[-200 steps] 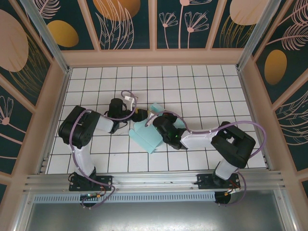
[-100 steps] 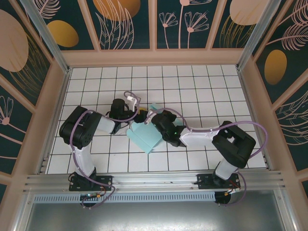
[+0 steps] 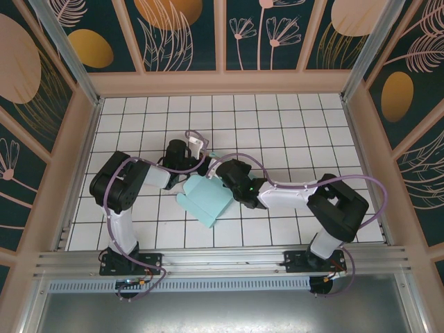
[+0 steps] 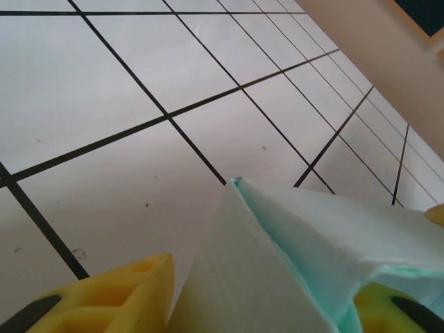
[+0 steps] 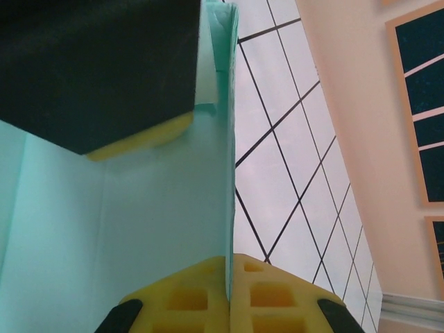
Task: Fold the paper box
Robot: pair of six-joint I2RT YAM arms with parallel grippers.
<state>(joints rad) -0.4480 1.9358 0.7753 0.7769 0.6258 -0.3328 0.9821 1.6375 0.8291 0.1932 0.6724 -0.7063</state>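
floor (image 3: 277,118): white tiles, black grid | walls (image 3: 187,41): teal floral panels, peach frames | front: aluminium rail (image 3: 222,260)

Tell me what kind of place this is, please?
Probably a robot lab's test booth: a gridded white table, leaf-painted walls boxing it in, and a left arm and right arm bolted to a metal rail.

Paper box (image 3: 205,199) on table (image 3: 291,132), near centre

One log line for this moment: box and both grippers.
stage: folding | pale mint-blue paper box: partly folded | left gripper: straddles raised fold, grip unclear | right gripper: shut on box edge
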